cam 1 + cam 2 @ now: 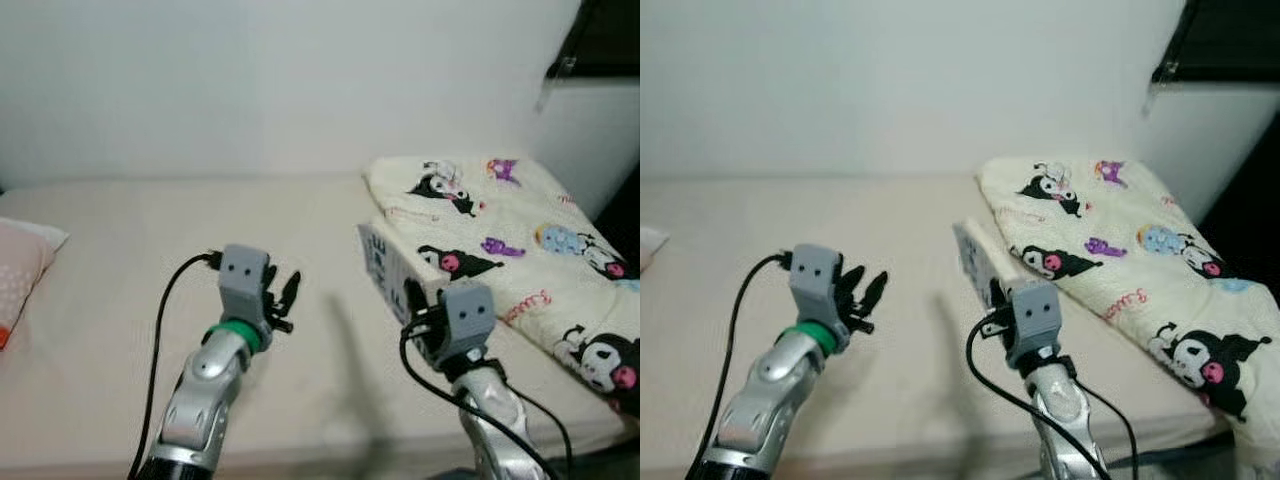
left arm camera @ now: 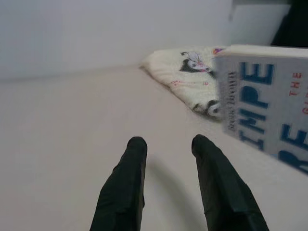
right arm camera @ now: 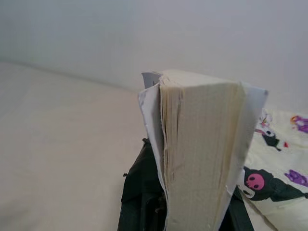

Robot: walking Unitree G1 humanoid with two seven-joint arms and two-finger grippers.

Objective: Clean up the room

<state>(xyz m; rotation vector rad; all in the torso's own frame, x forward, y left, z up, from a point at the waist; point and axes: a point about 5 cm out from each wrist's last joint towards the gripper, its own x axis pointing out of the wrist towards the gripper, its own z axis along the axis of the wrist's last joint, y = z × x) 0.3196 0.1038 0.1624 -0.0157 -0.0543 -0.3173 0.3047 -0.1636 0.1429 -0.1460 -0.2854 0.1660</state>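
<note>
A thick white paperback book (image 1: 385, 262) with blue lettering on its cover (image 2: 269, 115) is held up above the bed, page edges (image 3: 202, 154) facing the right wrist camera. My right gripper (image 1: 415, 300) is shut on its lower end. To its left my left gripper (image 1: 285, 300) hovers over the bare beige mattress (image 1: 130, 260), open, with nothing between its black fingers (image 2: 130, 178).
A folded cream blanket (image 1: 520, 240) printed with cartoon characters lies on the right part of the bed. A pink pillow (image 1: 20, 275) pokes in at the left edge. A white wall (image 1: 280, 80) runs behind the bed, and a dark window (image 1: 610, 35) is at top right.
</note>
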